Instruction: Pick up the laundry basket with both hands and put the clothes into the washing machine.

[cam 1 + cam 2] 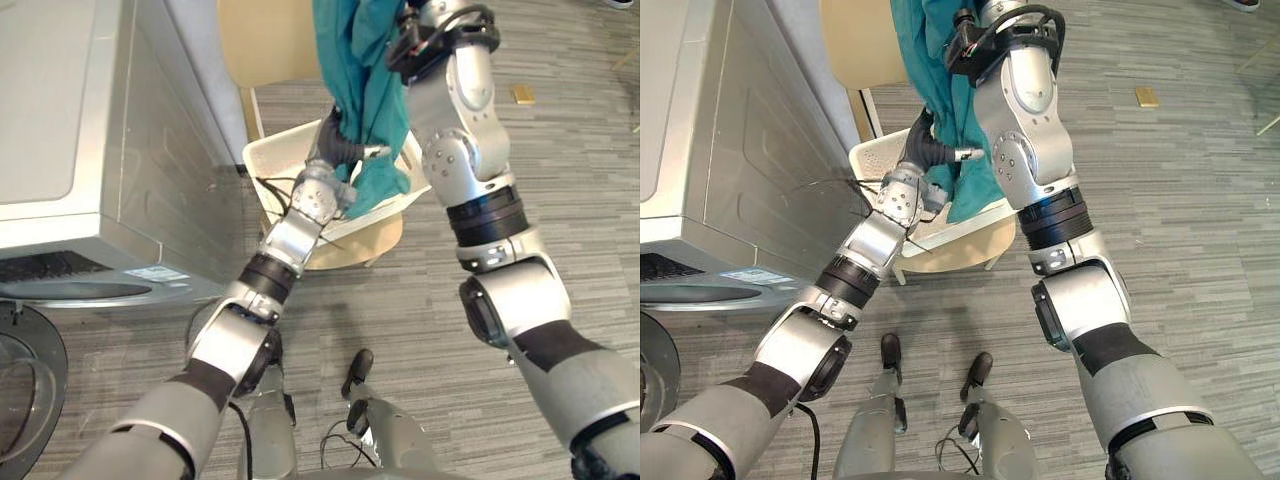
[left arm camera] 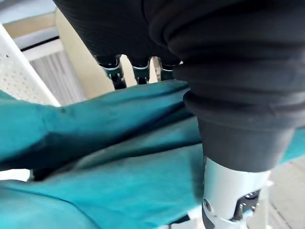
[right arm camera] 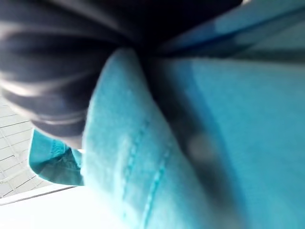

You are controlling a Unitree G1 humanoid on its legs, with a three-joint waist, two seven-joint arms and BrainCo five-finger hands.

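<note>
– Left eye view first: where are the clothes?
– One teal cloth (image 1: 365,70) hangs from my right hand (image 1: 412,42), which is up high above the white laundry basket (image 1: 268,170). The cloth's lower end reaches down into the basket.
– And the basket?
– It sits on a tan chair (image 1: 375,243), just beside the silver washing machine (image 1: 80,150) on my left. The machine's round door (image 1: 25,385) stands open.
– Is your right hand clamped on the cloth?
– Yes. In the right wrist view the cloth wraps right over it.
– Your left hand?
– My left hand (image 1: 340,145) is above the basket, pressed against the hanging cloth. In the left wrist view its fingers (image 2: 140,74) run out straight, side by side, past the cloth. The cloth lies across the palm side, between them and the thumb (image 2: 233,200), and they are not curled round it.
</note>
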